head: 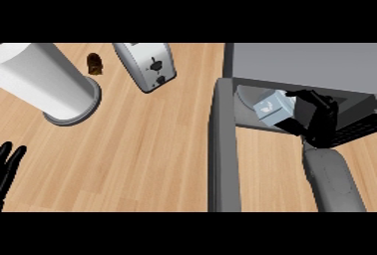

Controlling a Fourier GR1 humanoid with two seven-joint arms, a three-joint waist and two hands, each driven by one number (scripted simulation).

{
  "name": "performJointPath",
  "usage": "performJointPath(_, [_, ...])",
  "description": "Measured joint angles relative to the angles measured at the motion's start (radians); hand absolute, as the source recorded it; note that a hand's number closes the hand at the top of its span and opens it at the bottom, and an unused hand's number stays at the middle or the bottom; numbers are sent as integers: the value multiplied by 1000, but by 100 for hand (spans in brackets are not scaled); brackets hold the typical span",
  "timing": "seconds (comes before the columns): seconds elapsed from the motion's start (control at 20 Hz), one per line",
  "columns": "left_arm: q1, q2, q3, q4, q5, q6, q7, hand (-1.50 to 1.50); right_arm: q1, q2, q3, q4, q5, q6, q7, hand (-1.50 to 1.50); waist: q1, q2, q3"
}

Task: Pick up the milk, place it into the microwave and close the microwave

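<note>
Right then, the boxy pale-blue milk carton (271, 109) sat inside the grey microwave (309, 62), its flat door (223, 149) swung open; the black right hand (318, 107) curled around it. Near left, the left hand (10, 162) rested, fingers straight, on grainy wooden counter (147, 149).

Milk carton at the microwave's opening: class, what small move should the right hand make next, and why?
Probably carry the milk carton a little deeper and set it down. The right hand has its fingers curled round it just inside the microwave, whose door stands wide open.
</note>
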Motion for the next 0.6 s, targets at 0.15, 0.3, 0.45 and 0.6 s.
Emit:
performJointPath(0.15, [-9, 6, -8, 2, -11, -3, 5, -150, 18, -2, -4, -9, 36, -32, -4, -150, 13, 3, -5])
performJointPath(0.3, [-22, 6, -25, 6, -19, -5, 9, -150, 30, 11, -8, -14, 25, -28, -2, -150, 23, 7, -4])
performJointPath(0.45, [-32, 5, -42, 11, -24, -9, 14, -150, 43, 33, -2, -9, 14, -16, -3, -150, 36, 11, -1])
performJointPath(0.6, [-44, 0, -60, 14, -37, -8, 17, -150, 34, 56, 16, 25, 14, -4, 1, -150, 47, 18, 1])
